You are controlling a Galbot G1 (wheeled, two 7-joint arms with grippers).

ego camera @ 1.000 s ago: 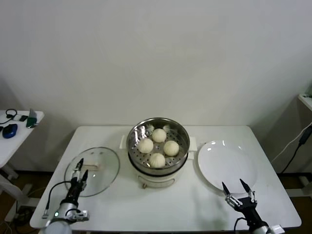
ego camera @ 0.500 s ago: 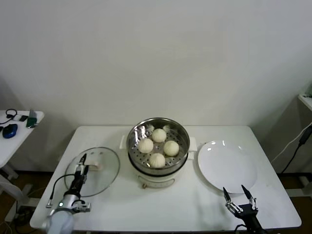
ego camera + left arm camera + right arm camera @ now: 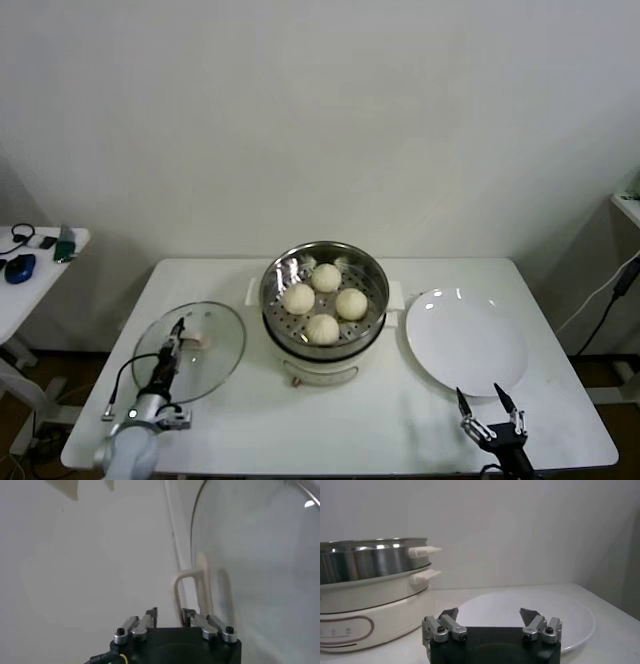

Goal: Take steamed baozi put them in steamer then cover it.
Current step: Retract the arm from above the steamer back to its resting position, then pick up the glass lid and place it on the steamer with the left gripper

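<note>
Several cream-white baozi [image 3: 322, 328] sit on the perforated tray inside the shiny steamer [image 3: 375, 275], which stands uncovered mid-table and also shows in the right wrist view, steamer [image 3: 370, 560]. The glass cover [image 3: 215, 362] lies flat on the table to the steamer's left. My left gripper [image 3: 179, 324] reaches low over the cover, right beside its cream handle [image 3: 198, 340]. In the left wrist view the handle [image 3: 190, 575] stands just ahead of the left gripper [image 3: 169, 612], against the glass cover [image 3: 260, 555]. My right gripper [image 3: 478, 392] hangs open near the front right edge.
A flat white plate [image 3: 465, 340] lies bare to the right of the steamer, just beyond my right gripper [image 3: 489, 612]; it is also in the right wrist view, plate [image 3: 545, 605]. A small side table [image 3: 30, 250] with a mouse and cables stands far left.
My left gripper has slid forward over the cover to its handle. The right gripper has sunk slightly toward the table's front edge.
</note>
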